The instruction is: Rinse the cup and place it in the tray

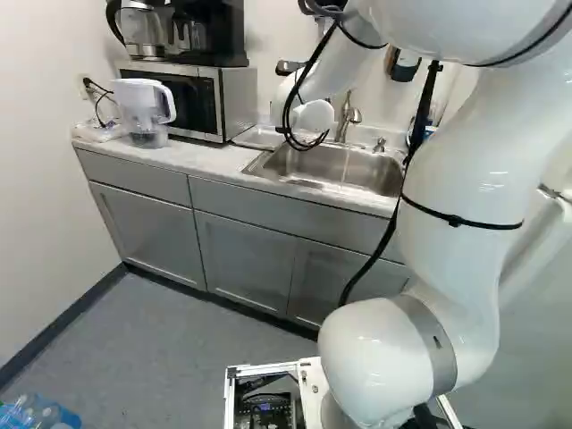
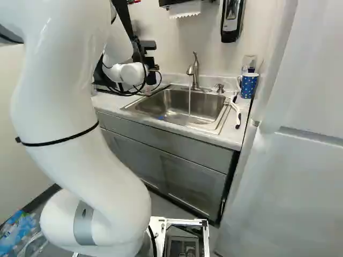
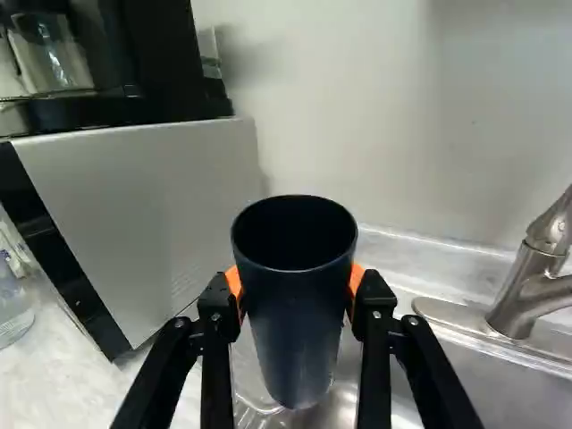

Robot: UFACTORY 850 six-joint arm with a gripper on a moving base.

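Pale counter point(image 1: 201, 159) surrounded steel sink point(image 2: 166, 103); gripper point(image 3: 296, 281) was clamped on black tumbler point(image 3: 299, 326), which probably risked slipping if grip was too light during tilting.

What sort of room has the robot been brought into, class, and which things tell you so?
It looks like a small office kitchen or break room: a sink with its faucet running, a microwave on the counter, and a coffee maker on top of it.
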